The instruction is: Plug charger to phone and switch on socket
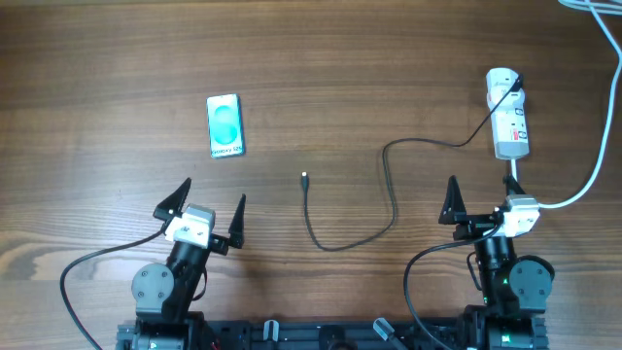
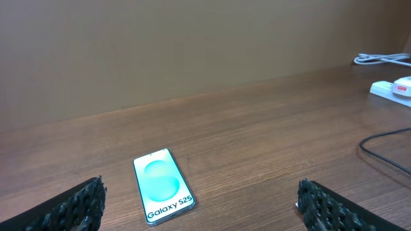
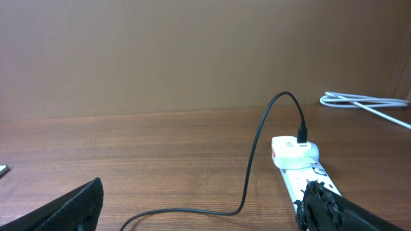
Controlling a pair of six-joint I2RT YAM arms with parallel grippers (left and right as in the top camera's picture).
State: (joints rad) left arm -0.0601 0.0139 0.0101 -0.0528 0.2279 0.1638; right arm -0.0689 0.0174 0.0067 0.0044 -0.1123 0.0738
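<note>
The phone (image 1: 225, 125) lies flat at the upper left, turquoise screen up, "Galaxy S25" text toward me; it shows in the left wrist view (image 2: 163, 186). The black charger cable (image 1: 389, 185) snakes from its small connector tip (image 1: 305, 177) at the table's middle to a white adapter plugged into the socket strip (image 1: 509, 115) at the upper right. In the right wrist view the cable (image 3: 253, 167) arcs down from the adapter on the strip (image 3: 302, 172). My left gripper (image 1: 212, 207) is open and empty below the phone. My right gripper (image 1: 482, 196) is open and empty below the strip.
A thicker white cable (image 1: 593, 175) runs from the strip down the right side and up to the top right corner; it also shows in the right wrist view (image 3: 363, 101). The wooden table (image 1: 117, 58) spreads all round.
</note>
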